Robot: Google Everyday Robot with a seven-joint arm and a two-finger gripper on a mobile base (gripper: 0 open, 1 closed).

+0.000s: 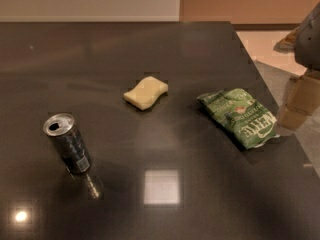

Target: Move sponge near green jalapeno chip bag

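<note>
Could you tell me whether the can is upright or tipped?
Upright: the can stands on its base, top up. The end effector is at the right edge.

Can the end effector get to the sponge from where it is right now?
Probably yes. The end effector sits at the view's right edge, just past the green jalapeno chip bag. The sponge lies apart from everything; only the flat bag lies between, low enough to pass over.

I see a pale yellow sponge (145,92), green white-lettered chip bag (240,116), dark drink can (67,144), grey-and-tan hand (298,104) at right edge.
</note>
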